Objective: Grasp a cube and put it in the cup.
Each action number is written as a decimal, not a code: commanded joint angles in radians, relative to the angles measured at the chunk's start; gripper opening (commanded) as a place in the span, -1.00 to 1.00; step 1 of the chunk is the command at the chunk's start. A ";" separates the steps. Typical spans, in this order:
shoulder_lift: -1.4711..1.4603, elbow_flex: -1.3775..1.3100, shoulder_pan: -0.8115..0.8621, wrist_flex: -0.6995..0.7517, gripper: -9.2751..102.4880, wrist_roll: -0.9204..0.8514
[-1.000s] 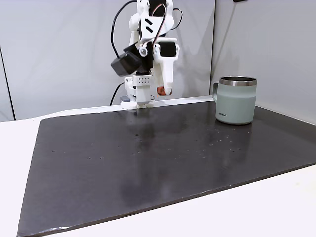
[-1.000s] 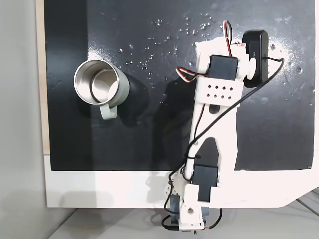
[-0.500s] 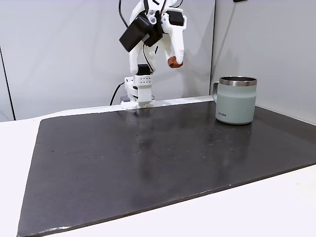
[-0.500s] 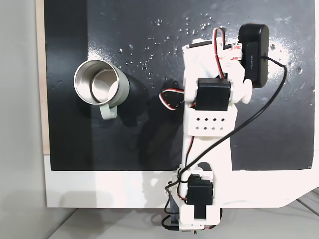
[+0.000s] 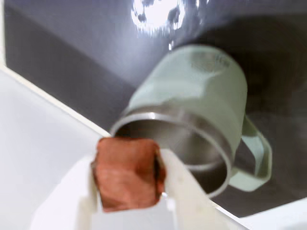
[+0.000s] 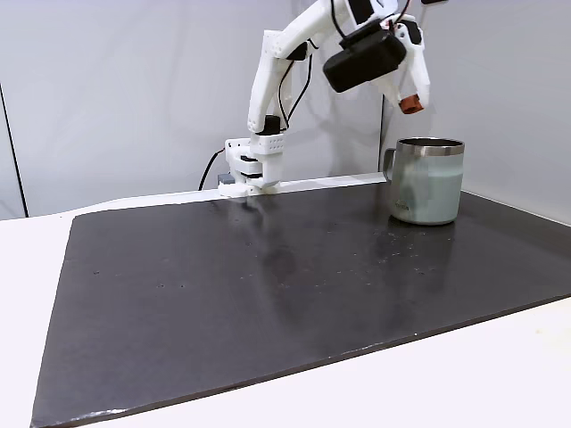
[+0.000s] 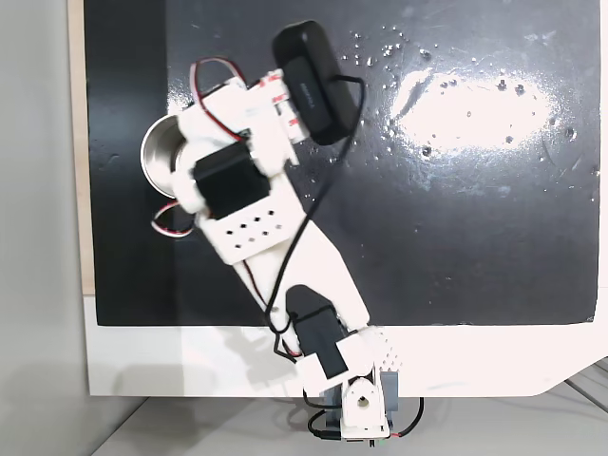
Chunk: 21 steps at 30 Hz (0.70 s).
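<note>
My gripper (image 5: 128, 182) is shut on the small reddish-brown cube (image 5: 127, 178), which fills the gap between the two white fingers in the wrist view. Just beyond it stands the pale grey-green cup (image 5: 196, 96) with its steel rim and side handle. In a fixed view the gripper (image 6: 410, 102) holds the cube (image 6: 409, 104) in the air above the near-left part of the cup's (image 6: 426, 181) rim. From above, the arm covers most of the cup (image 7: 157, 157); a sliver of its rim shows at the left.
A black mat (image 6: 268, 285) covers the white table (image 6: 500, 374). The arm's base (image 6: 252, 165) stands at the mat's far edge. The mat's border and white table run close beside the cup in the wrist view.
The arm has swung from the middle of the mat over to the cup, carrying the cube higher and sideways. The cup has not moved.
</note>
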 commanded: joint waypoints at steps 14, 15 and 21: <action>-0.064 -0.026 -0.155 0.034 -0.71 -0.032; -0.064 -0.026 -0.155 0.035 -0.70 -0.035; -0.063 -0.026 -0.155 0.058 -0.39 -0.038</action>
